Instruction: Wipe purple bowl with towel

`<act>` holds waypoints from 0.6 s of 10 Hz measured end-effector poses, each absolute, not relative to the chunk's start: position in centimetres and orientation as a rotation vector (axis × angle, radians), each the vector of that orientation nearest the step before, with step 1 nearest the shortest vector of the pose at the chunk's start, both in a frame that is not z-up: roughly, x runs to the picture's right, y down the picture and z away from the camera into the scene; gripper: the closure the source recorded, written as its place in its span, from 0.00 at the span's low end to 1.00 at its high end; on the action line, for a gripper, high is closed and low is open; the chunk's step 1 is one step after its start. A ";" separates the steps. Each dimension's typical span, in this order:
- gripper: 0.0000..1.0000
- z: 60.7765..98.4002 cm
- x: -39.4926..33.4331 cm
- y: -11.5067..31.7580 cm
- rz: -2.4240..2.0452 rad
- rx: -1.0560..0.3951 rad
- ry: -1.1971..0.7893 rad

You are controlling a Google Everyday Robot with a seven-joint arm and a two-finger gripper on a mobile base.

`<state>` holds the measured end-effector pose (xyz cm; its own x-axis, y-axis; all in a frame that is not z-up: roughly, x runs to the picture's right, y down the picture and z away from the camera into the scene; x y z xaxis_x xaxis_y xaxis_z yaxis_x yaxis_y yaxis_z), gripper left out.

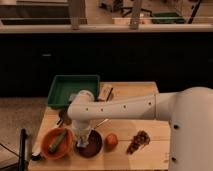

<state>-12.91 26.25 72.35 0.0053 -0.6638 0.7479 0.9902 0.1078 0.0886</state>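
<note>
The dark purple bowl stands on the wooden table near its front edge. My gripper hangs straight down from the white arm and sits at the bowl's left rim, reaching into it. A pale lump shows at the gripper's tip; I cannot tell whether it is the towel. A pale cloth-like thing lies in the green tray, partly hidden behind the arm.
An orange bowl with a green item in it stands just left of the purple bowl. An orange fruit and a brown clump lie to the right. The green tray and a small box are at the back.
</note>
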 end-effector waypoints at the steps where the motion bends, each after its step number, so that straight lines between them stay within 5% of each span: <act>1: 1.00 71.4 -13.3 26.9 -1.430 -0.542 -0.765; 6: 1.00 69.0 -8.8 28.9 -1.383 -0.576 -0.727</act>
<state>-8.85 28.91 69.04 0.0363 -0.6614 0.7491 0.9921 0.1140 0.0525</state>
